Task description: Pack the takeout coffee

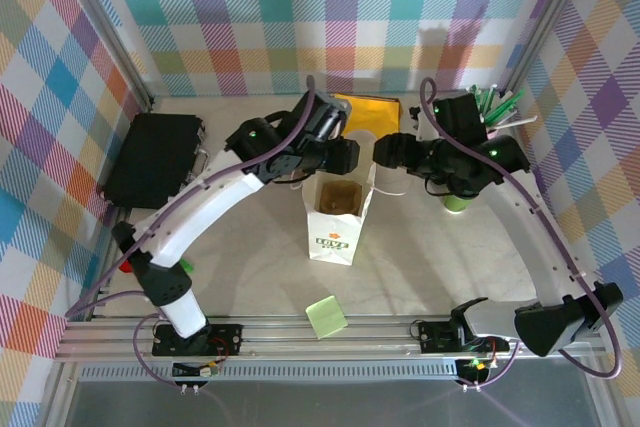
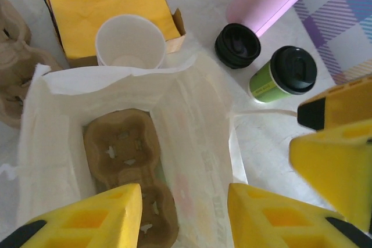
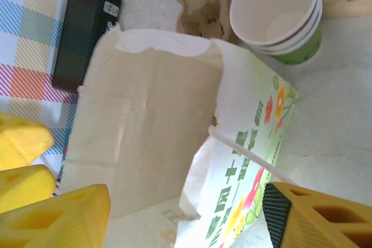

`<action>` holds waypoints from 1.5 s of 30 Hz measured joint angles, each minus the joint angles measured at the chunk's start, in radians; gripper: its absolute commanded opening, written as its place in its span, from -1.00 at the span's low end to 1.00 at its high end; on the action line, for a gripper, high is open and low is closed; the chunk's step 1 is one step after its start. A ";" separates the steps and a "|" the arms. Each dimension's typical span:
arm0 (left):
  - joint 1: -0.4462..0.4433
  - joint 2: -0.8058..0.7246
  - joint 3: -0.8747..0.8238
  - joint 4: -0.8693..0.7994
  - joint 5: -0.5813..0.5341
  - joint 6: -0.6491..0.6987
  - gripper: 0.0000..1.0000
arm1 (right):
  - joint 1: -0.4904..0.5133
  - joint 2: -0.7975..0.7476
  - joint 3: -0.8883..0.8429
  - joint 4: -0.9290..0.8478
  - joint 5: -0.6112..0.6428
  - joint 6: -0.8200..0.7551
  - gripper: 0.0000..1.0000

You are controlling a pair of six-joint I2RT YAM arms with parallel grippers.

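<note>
White bag point(image 2: 197, 126) rim open, takeout coffee point(image 2: 283, 75) beside

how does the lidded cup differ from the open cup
The lidded cup wears a black lid; the open cup has none, its white inside empty. The open cup is a nested stack; the lidded cup looks single. The open cup sits just behind the bag; the lidded cup stands off to its side. Both show green sides, outside the bag.

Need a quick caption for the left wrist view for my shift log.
Left gripper open above the open paper bag, pulp carrier at its bottom, lidded takeout coffee standing outside it.
</note>
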 measured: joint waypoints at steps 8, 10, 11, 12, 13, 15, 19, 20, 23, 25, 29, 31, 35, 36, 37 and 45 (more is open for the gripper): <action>-0.002 0.119 0.056 -0.069 -0.011 -0.040 -0.34 | -0.003 -0.009 -0.072 0.059 -0.014 0.037 0.42; -0.002 0.135 0.063 -0.083 -0.014 -0.053 -0.38 | -0.003 -0.019 -0.087 0.074 -0.018 0.045 0.42; -0.002 0.141 0.063 -0.086 -0.017 -0.058 -0.40 | -0.003 -0.021 -0.093 0.080 -0.018 0.048 0.42; -0.002 0.146 0.064 -0.090 -0.019 -0.063 -0.42 | -0.003 -0.023 -0.099 0.086 -0.019 0.048 0.42; -0.002 0.152 0.067 -0.100 -0.025 -0.068 -0.43 | -0.003 -0.023 -0.102 0.090 -0.021 0.049 0.41; -0.003 0.163 0.068 -0.110 -0.034 -0.079 -0.47 | -0.003 -0.023 -0.112 0.099 -0.022 0.051 0.41; -0.002 0.188 0.065 -0.117 -0.044 -0.098 -0.55 | -0.003 -0.022 -0.133 0.117 -0.035 0.056 0.40; -0.001 0.195 0.060 -0.117 -0.044 -0.104 -0.56 | -0.003 -0.022 -0.137 0.121 -0.039 0.060 0.39; -0.001 0.213 0.043 -0.124 -0.044 -0.114 -0.57 | -0.003 -0.022 -0.150 0.135 -0.046 0.068 0.38; -0.001 0.220 0.024 -0.127 -0.043 -0.119 -0.57 | -0.003 -0.021 -0.159 0.145 -0.048 0.072 0.38; 0.000 0.221 -0.044 -0.123 -0.033 -0.138 -0.59 | -0.003 -0.018 -0.180 0.160 -0.048 0.075 0.37; 0.000 0.221 -0.076 -0.117 -0.021 -0.144 -0.61 | -0.003 -0.016 -0.190 0.163 -0.048 0.076 0.36; 0.002 0.221 -0.134 -0.097 0.002 -0.164 -0.65 | -0.003 -0.011 -0.201 0.166 -0.048 0.079 0.35; 0.004 0.221 -0.143 -0.093 0.009 -0.166 -0.66 | -0.003 -0.011 -0.204 0.171 -0.048 0.079 0.35; 0.007 0.221 -0.155 -0.086 0.014 -0.168 -0.67 | -0.003 -0.011 -0.206 0.174 -0.048 0.079 0.34; 0.022 0.240 -0.183 -0.044 0.058 -0.175 -0.69 | -0.003 -0.006 -0.223 0.197 -0.048 0.082 0.34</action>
